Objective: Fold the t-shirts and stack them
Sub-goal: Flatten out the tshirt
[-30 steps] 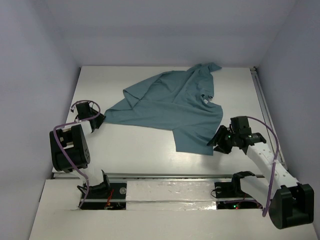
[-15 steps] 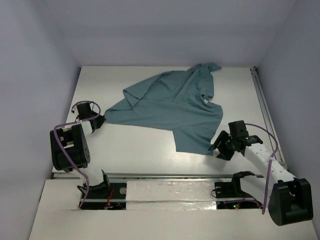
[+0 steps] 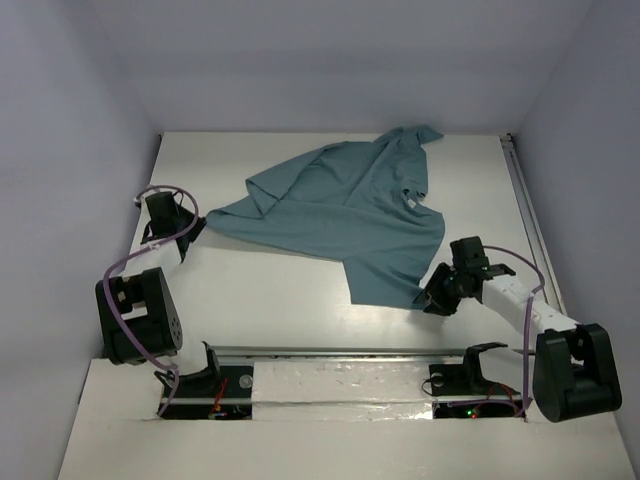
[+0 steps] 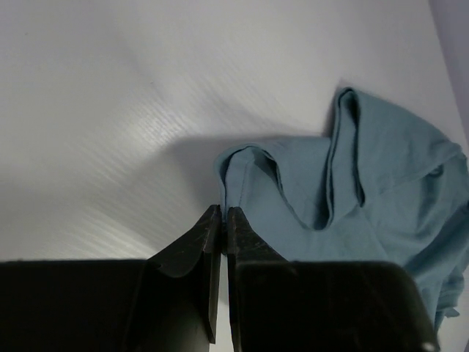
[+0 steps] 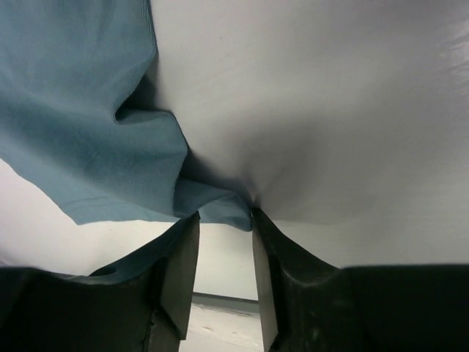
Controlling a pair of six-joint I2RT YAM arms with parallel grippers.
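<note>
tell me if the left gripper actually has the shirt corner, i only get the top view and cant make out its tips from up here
Observer: On the left wrist camera the left gripper has its jaws closed to a thin slit. The t-shirt corner runs right into the tips, so it looks pinched.
Operator: and the right one
Observer: The right gripper is open. The t-shirt's near corner lies in the gap between its jaws, not clamped.
Operator: is the cloth lifted on the left side
Observer: Yes, the fold by the left tips stands up off the table and casts a shadow under it.
</note>
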